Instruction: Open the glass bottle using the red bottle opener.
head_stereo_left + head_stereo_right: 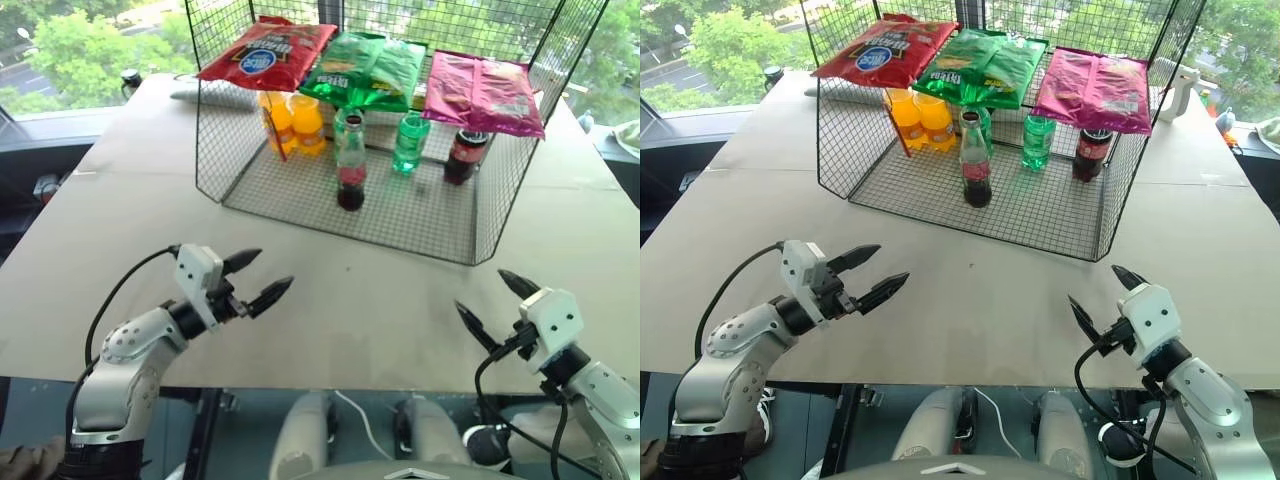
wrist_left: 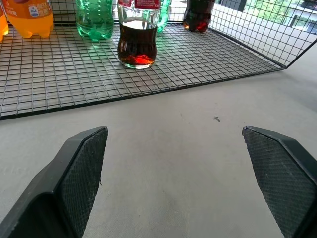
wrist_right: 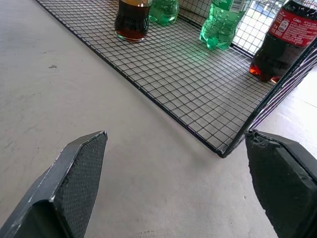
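Now, left gripper (image 1: 262,275): fingers spread, holding nothing, above the table's (image 1: 400,300) near edge.
Right gripper (image 1: 495,306): likewise spread, empty.
Glass bottle (image 1: 350,165): upright near the wire rack's (image 1: 400,215) front edge.

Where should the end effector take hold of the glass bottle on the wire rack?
Probably around the glass bottle at its narrow waist, coming in level from the open front of the wire rack. It stands upright near the front edge, apart from the green bottles behind.
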